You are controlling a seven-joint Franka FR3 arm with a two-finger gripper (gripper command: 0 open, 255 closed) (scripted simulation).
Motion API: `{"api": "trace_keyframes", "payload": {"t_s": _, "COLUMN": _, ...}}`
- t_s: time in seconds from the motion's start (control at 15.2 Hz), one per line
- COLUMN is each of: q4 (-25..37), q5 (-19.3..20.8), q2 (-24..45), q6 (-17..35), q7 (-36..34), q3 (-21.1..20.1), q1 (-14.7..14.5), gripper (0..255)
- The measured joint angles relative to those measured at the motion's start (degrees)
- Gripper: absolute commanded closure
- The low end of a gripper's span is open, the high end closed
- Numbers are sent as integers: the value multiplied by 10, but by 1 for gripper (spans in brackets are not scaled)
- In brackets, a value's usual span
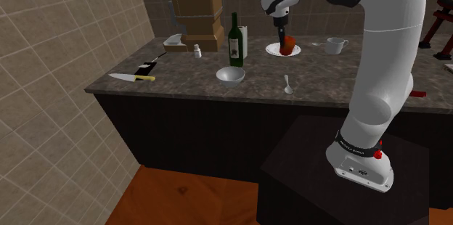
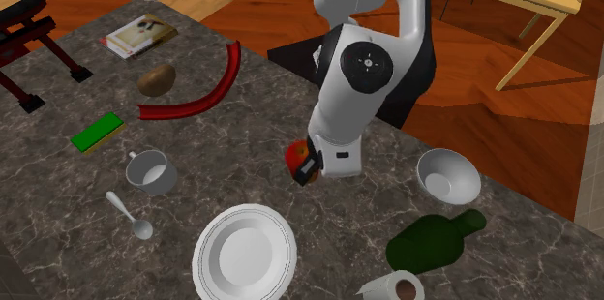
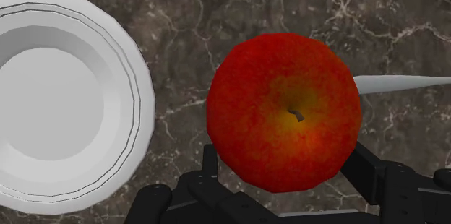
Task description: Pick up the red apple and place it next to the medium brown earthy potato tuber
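Wrist view: the all-black two-finger gripper (image 3: 287,159) is clamped on the round red apple (image 3: 283,110), yellow round its stalk, over the dark marbled counter (image 3: 217,13) just beside the round white plate (image 3: 58,100). The second exterior view adds the brown potato (image 2: 156,79), well apart.

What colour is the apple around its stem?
The apple is yellow-orange there and red elsewhere; the wrist view shows it best.
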State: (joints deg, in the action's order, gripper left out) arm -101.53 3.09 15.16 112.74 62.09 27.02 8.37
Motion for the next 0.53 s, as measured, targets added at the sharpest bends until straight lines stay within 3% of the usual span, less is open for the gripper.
{"api": "trace_keyframes", "payload": {"t_s": 0.53, "q4": 47, "q5": 5, "q2": -14, "q6": -60, "q7": 5, "q3": 3, "q1": -1, "gripper": 255}}
